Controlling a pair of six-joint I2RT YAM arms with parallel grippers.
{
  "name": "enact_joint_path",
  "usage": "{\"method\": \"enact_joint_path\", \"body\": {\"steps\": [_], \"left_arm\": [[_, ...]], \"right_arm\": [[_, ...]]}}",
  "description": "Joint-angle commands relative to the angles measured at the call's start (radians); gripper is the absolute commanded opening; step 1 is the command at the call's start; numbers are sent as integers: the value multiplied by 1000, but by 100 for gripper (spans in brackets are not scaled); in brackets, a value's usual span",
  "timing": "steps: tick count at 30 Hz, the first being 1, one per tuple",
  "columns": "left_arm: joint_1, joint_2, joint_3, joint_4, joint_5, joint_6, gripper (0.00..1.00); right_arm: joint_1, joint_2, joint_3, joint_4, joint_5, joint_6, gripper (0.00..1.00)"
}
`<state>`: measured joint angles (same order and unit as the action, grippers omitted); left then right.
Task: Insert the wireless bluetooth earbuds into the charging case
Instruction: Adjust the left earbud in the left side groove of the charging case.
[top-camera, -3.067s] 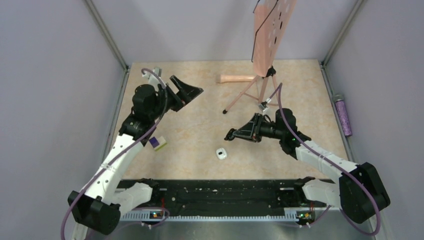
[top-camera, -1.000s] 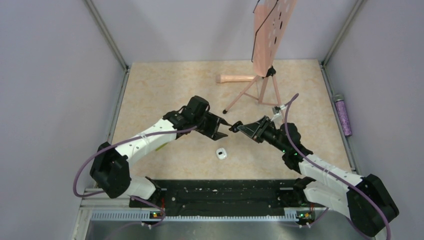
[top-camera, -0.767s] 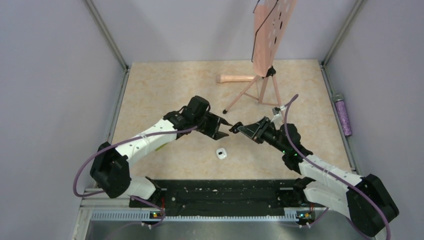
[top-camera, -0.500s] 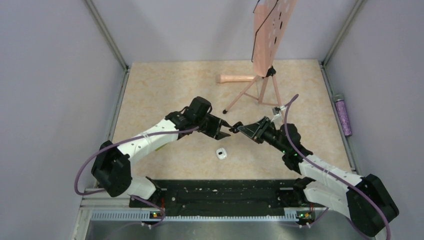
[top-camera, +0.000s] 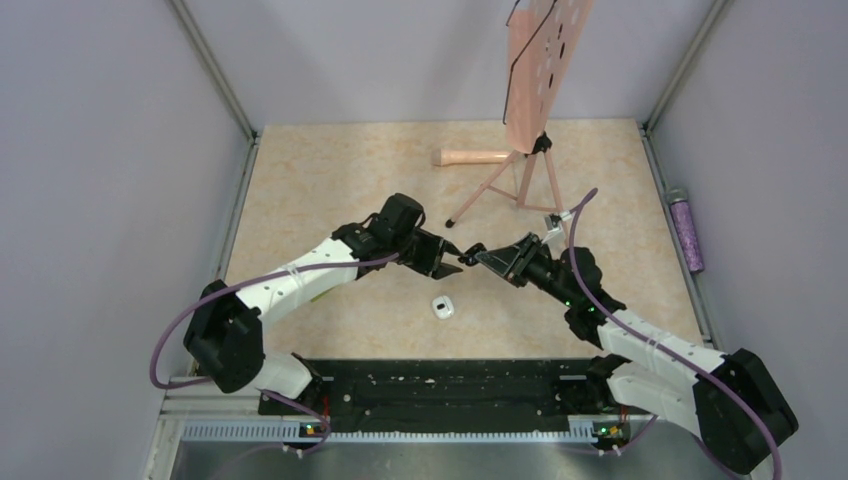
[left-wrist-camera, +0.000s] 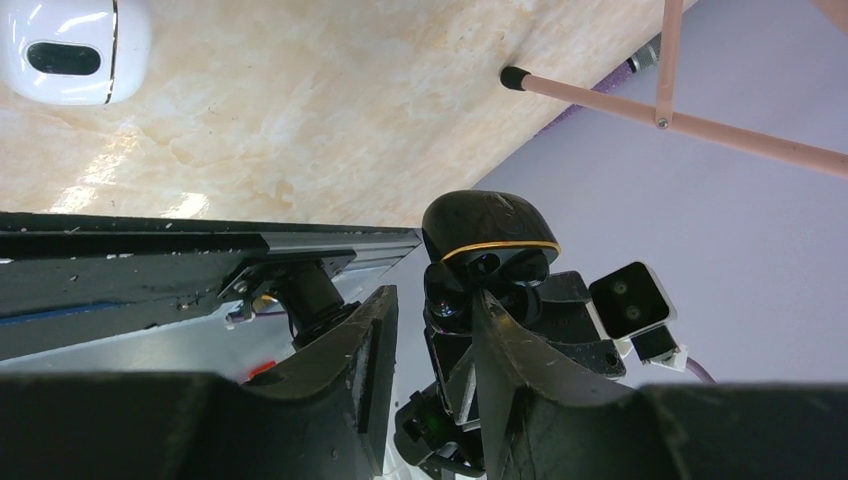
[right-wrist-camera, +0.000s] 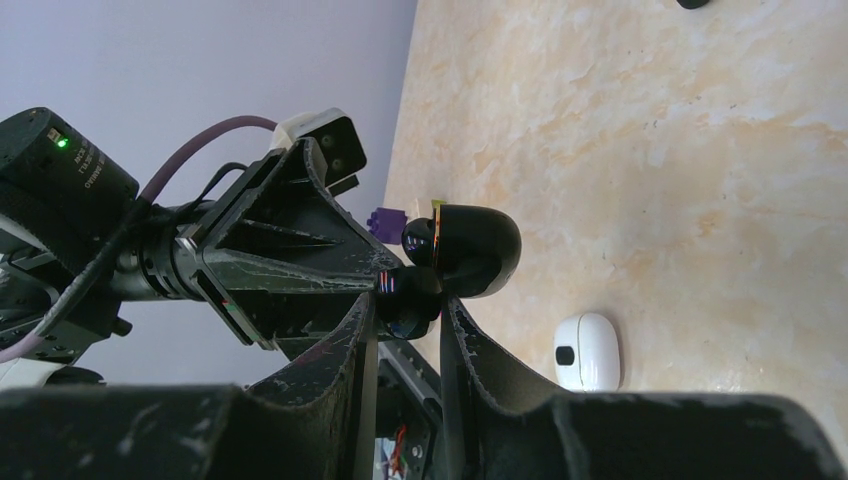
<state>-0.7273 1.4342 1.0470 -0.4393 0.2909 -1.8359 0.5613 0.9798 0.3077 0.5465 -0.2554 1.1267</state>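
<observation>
At centre frame, one open black charging case sits pinched in the right gripper. The left gripper flanks it, fingers parted, gap showing. One white charging case lies just below in frame, on the table.

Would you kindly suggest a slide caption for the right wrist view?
Right gripper pinches an open black charging case while the left gripper, fingers open, flanks it; white case lies on the table.
</observation>
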Motion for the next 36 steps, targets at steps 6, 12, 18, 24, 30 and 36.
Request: {"method": "enact_joint_path", "body": {"steps": [6,12,18,24,30,36], "left_arm": [[-3,20,-2,43,-6,-23,39],[-3,13,-13,58,-15,-28,36],[-3,9,-14,54,-17,-28,24],[-3,2,5,28,-23,-2,17],[-2,-22,58,-72,-67,67,2],[-1,-24,56,-51,-64,89,0]], "right_arm": [[18,-30,2,64,1,-7,0],[20,-34,-1,57,2,-8,0],[21,-34,-1,56,4,-7,0],[22,-35,3,40,4,-15,0],[21,-21,54,-86,-5,-81,0],[20,0,67,-96,-27,-88,0]]}}
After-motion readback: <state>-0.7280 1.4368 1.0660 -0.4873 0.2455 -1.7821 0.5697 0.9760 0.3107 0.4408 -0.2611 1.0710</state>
